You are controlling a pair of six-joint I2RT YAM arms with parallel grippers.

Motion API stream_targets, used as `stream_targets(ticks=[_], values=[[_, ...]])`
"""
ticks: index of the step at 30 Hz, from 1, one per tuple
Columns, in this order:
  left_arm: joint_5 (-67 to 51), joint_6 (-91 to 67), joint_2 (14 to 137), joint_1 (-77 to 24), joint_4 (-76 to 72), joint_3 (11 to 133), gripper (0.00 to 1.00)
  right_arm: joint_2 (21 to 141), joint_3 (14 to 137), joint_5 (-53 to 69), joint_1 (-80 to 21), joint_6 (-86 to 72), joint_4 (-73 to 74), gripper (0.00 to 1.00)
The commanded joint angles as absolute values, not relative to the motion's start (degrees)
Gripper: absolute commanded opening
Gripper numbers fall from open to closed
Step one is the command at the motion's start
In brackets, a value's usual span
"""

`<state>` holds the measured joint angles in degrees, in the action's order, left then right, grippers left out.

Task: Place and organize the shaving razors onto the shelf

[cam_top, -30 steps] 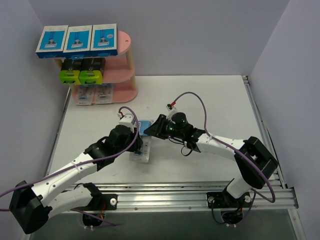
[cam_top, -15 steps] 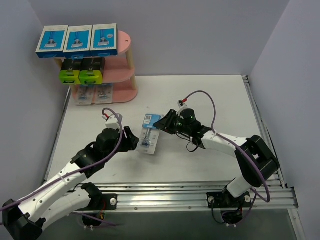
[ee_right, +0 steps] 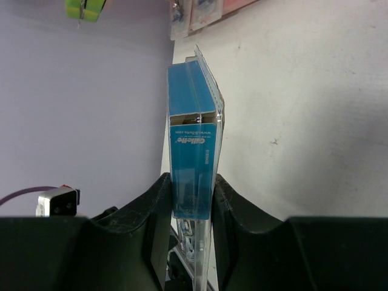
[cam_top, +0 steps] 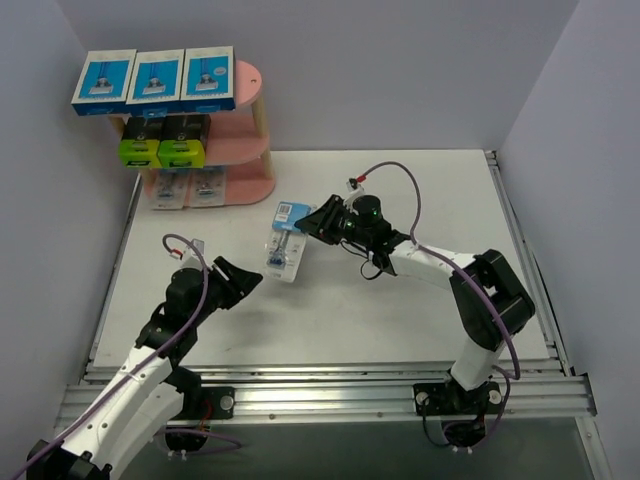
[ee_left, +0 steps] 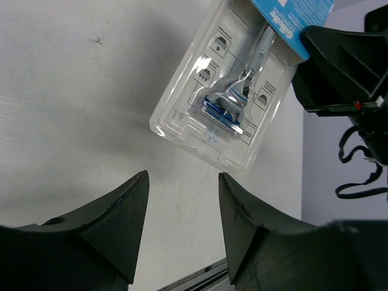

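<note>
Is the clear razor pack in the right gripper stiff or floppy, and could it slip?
Probably light and fairly stiff: the blister pack juts from the right gripper without sagging. Held only at its blue card end, it might pivot. The glossy plastic looks slippery.

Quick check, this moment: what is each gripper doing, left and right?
Left gripper: open, holding nothing.
Right gripper: closed on a razor blister pack.
</note>
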<state>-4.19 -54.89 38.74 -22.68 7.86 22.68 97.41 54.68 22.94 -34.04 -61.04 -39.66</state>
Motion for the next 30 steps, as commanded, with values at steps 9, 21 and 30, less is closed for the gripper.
stream_targets(ticks=[9, 21, 30], values=[[-6.2, -65.7, 33.1, -19.1, -13.6, 14.2, 0.58, 103.7, 62.3, 25.1, -33.7, -70.0, -50.6, 0.0], [-7.7, -68.1, 39.5, -19.0, -21.4, 12.1, 0.58, 105.1, 63.5, 24.8, -35.3, -72.8, -52.9, 0.0], [-7.4, -69.6, 40.2, -19.0, -26.3, 10.7, 0.57, 106.1, 64.9, 23.9, -37.9, -74.1, -52.6, 0.0]])
